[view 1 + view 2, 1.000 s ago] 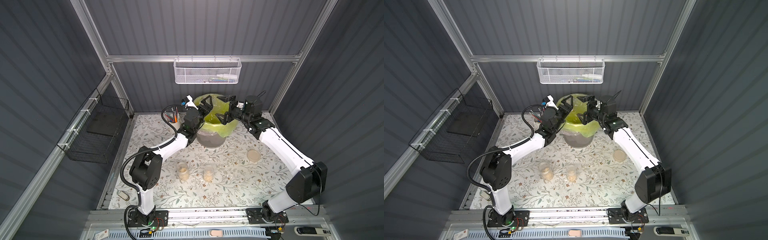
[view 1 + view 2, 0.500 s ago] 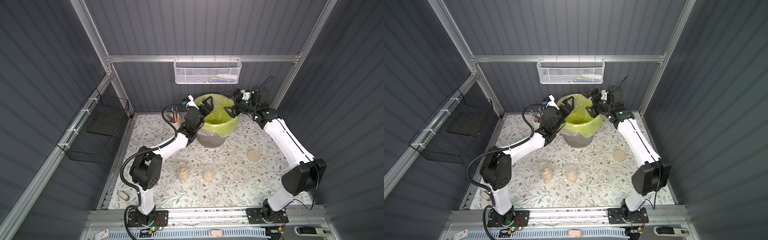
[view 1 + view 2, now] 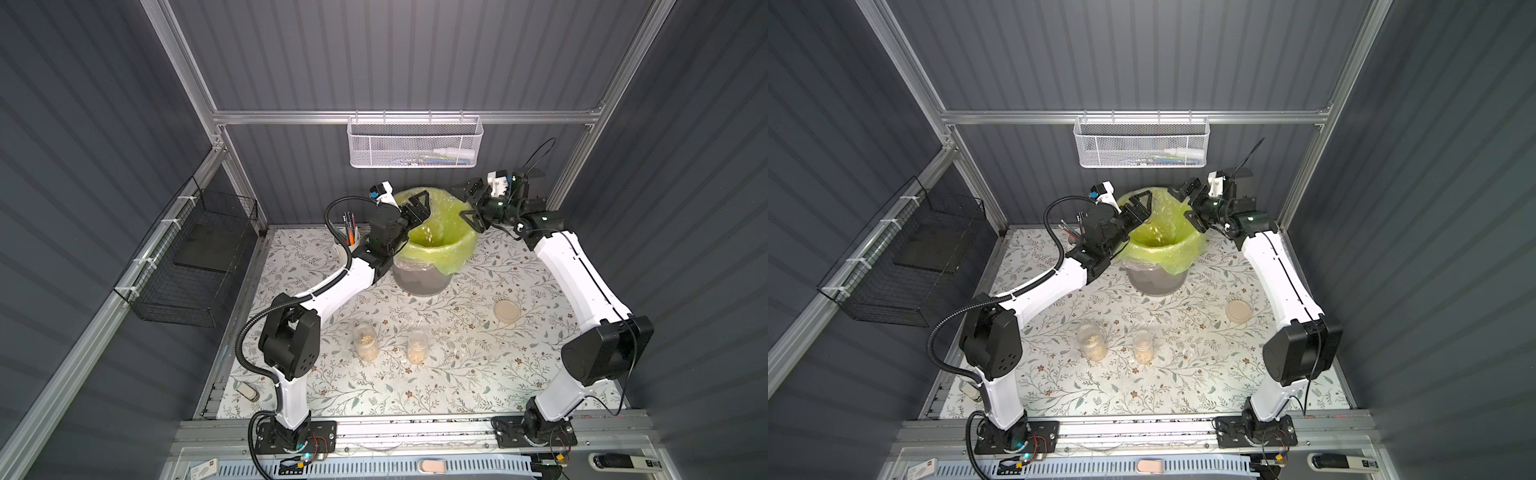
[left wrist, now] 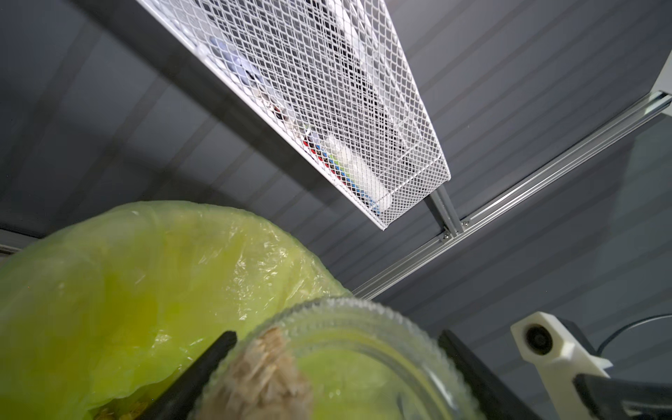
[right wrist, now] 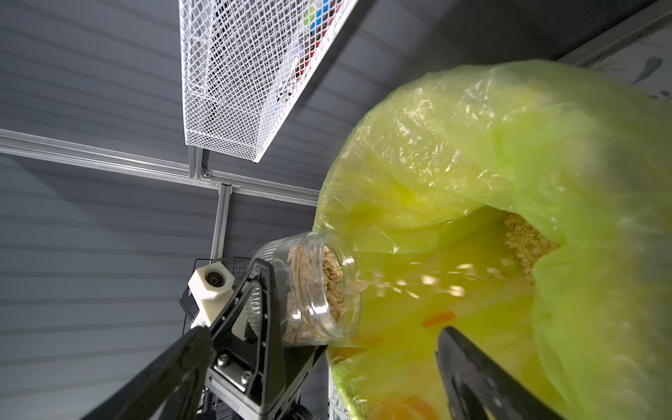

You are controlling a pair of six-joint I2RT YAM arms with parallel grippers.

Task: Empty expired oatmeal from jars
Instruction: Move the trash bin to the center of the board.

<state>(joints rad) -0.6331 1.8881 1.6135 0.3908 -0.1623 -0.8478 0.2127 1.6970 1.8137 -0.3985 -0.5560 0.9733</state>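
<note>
A: What sort of place is this?
B: A lab's robot test cell: ribbed grey wall panels (image 3: 415,54), an aluminium frame (image 3: 291,117), the left arm (image 3: 332,286) and right arm (image 3: 577,274) bolted to a base rail (image 3: 415,430).
A: And the floral table (image 3: 457,374), the white mesh basket (image 3: 415,145)?
B: Homely touches inside a rig.

Bright light from above lit the flowery mat (image 3: 457,386) in both top views, but the grey walls (image 3: 83,124) were dim and striped with shadow. In the right wrist view the green bag (image 5: 509,145) glowed and had white shiny spots, and the falling oatmeal (image 5: 429,280) was smeared. The jar (image 4: 363,327) in the left wrist view looked soft and fuzzy.
</note>
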